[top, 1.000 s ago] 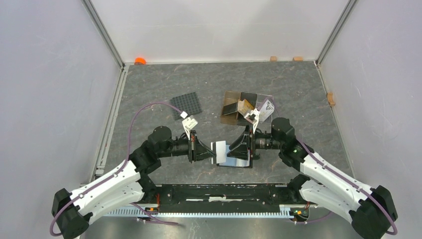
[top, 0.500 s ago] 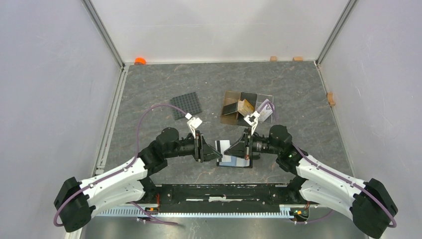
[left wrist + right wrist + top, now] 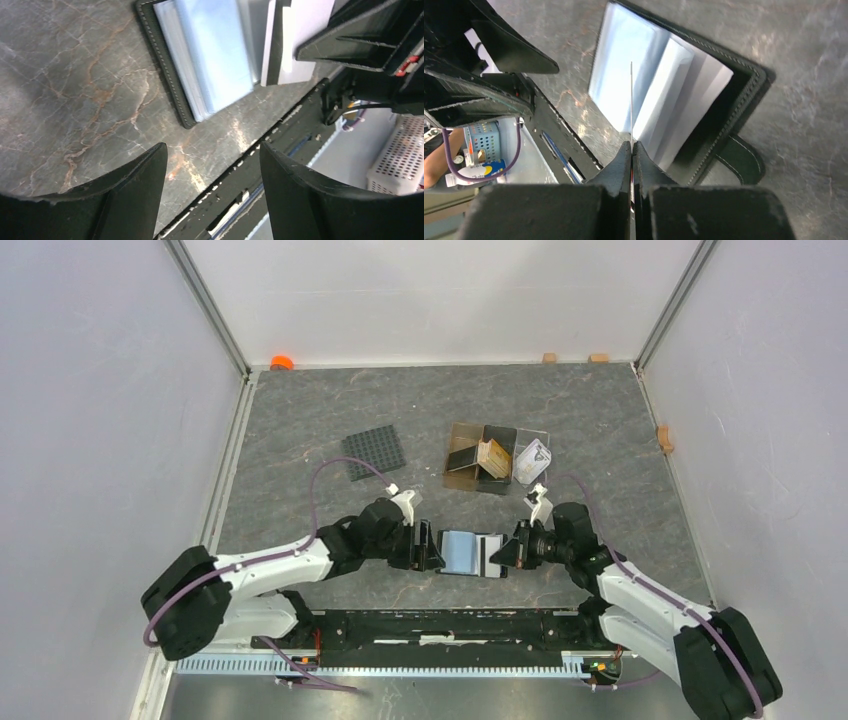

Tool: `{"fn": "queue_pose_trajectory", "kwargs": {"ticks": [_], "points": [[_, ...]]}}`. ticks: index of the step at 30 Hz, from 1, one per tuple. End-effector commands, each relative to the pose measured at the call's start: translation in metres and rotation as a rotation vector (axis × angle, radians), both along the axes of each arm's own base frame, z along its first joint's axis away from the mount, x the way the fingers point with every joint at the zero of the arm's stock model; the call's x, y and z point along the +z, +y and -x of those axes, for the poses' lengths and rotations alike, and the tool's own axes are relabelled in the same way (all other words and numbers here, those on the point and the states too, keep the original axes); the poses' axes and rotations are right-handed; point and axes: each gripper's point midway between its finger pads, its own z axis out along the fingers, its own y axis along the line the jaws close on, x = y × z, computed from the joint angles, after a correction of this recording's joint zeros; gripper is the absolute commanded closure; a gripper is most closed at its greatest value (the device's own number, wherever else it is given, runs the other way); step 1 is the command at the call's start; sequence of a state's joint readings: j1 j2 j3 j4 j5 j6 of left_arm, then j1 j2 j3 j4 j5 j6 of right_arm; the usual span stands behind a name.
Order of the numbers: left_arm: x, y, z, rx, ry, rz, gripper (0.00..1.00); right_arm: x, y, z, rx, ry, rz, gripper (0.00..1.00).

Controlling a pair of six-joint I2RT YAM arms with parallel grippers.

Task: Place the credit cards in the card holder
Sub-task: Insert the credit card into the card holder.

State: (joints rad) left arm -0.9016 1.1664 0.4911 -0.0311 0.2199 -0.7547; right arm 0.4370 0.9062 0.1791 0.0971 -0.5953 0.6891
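Arms now lower: right tool [image 3: 631, 145] pinches credit card [image 3: 631, 100] edge-on over open card holder [image 3: 744, 95], left tool [image 3: 212, 150] wide, so insertion looks imminent.

Bright, even overhead light casts soft shadows; wrist views blur the near fingers [image 3: 549, 210], with pale glare on the card holder [image 3: 684, 100].

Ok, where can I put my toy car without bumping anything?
Bare table runs along the back wall, behind the gridded mat and brown box. More room lies right of the clear tray, toward the right wall. The front middle is crowded: the left end effector and the right end effector, pinching a credit card, meet at the card holder.
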Motion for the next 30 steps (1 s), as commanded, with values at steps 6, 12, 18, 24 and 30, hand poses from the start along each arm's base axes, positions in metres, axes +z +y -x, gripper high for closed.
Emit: {"fn": "queue_pose_trajectory", "kwargs": {"ticks": [6, 12, 18, 24, 30], "points": [[-0.010, -0.017, -0.024, 0.056, -0.011, -0.039, 0.28, -0.010, 0.000, 0.011, 0.063, 0.063, -0.041, 1.00], [-0.020, -0.019, -0.033, 0.060, -0.015, -0.082, 0.30, -0.014, 0.000, 0.014, 0.054, 0.107, -0.084, 1.00], [-0.025, -0.021, -0.036, 0.060, -0.005, -0.098, 0.30, -0.006, 0.005, 0.017, 0.051, 0.139, -0.188, 1.00], [-0.033, -0.014, -0.045, 0.079, 0.007, -0.117, 0.33, -0.001, 0.002, 0.006, -0.005, 0.136, -0.210, 1.00], [-0.037, -0.014, -0.047, 0.069, 0.012, -0.126, 0.37, 0.000, 0.002, -0.002, -0.040, 0.138, -0.222, 1.00]]}}
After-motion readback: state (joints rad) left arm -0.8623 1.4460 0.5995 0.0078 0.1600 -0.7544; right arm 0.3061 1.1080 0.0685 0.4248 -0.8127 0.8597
